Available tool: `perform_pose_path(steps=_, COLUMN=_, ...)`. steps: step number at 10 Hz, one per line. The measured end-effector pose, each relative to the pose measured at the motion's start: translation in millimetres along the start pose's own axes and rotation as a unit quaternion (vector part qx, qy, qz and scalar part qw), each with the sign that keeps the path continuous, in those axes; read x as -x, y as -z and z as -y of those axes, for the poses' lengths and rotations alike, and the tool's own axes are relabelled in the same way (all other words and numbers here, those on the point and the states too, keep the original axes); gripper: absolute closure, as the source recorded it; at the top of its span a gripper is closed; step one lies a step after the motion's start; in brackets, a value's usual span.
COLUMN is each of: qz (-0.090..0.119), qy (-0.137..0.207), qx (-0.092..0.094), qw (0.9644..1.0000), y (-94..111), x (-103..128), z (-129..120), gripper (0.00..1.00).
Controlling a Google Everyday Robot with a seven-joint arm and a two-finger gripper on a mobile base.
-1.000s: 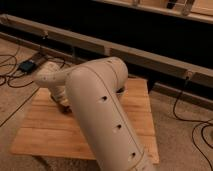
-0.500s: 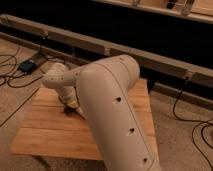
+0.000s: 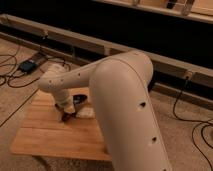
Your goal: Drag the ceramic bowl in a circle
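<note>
I can't make out the ceramic bowl [image 3: 81,98] on the wooden table [image 3: 47,135]. My gripper [image 3: 67,112] hangs from the wrist at the table's far middle. A small white block [image 3: 85,113] lies right of the gripper. A small reddish-brown object [image 3: 65,118] sits right under the gripper.
My big arm link covers the right part of the table. Black cables and a power box [image 3: 27,65] lie on the carpet at the left. More cables [image 3: 192,120] run on the right. A long low rail [image 3: 75,42] crosses behind the table.
The big arm link has swung to the right and fills more of the view. The wrist and gripper have risen slightly and shifted over the table.
</note>
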Motion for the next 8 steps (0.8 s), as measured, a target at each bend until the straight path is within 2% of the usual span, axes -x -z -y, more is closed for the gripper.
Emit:
perform_pose_path(steps=4, qz=0.033, qy=0.062, qx=-0.009, qw=0.9975, y=23, x=47, z=-24, gripper=1.0)
perform_pose_path(steps=8, qz=0.054, qy=0.118, qx=-0.023, qw=0.9912, y=33, x=99, z=-25, gripper=1.0)
